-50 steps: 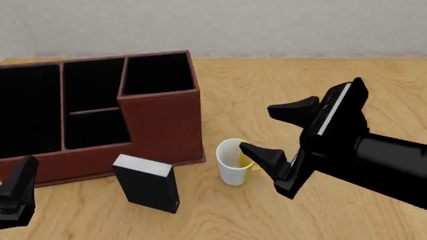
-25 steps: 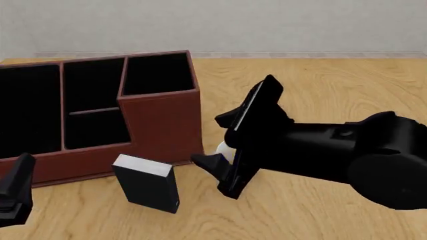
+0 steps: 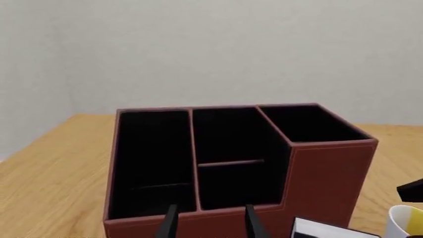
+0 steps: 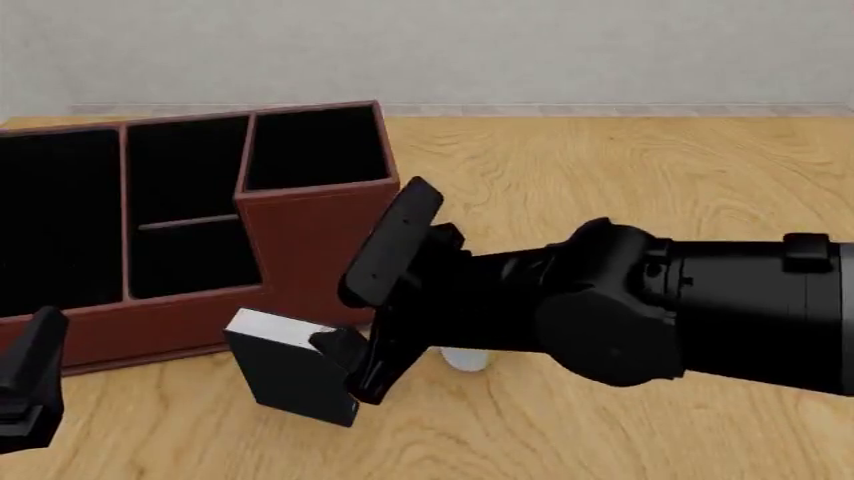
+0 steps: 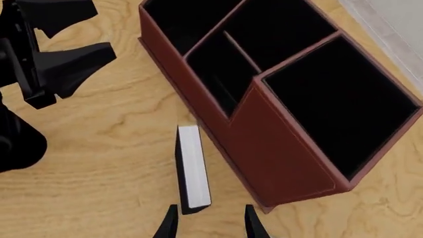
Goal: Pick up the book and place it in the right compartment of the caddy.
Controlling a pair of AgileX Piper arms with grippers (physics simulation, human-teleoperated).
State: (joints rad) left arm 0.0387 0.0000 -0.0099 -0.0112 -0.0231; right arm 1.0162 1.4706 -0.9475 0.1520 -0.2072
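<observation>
The black book (image 4: 291,378) with pale page edges stands upright on the table in front of the caddy (image 4: 320,250). In the right wrist view the book (image 5: 192,168) lies just ahead of my fingertips, beside the caddy's front wall (image 5: 264,144). My right gripper (image 4: 336,318) is open and empty, its jaws spread close above the book's right end, not touching it as far as I can tell. The right compartment (image 4: 318,148) is the tall square well; it also shows in the right wrist view (image 5: 337,99). My left gripper (image 4: 27,395) is open and empty at the near left edge.
A white-and-yellow mug (image 4: 462,358) stands to the right of the book, mostly hidden behind my right arm; it shows in the left wrist view (image 3: 406,220). The caddy's wide left section (image 4: 54,220) and divided middle section (image 4: 187,220) lie left of the tall well.
My right arm has swung left from over the mug to the book, now covering most of the mug. Its jaws stay open. The left gripper has barely moved.
</observation>
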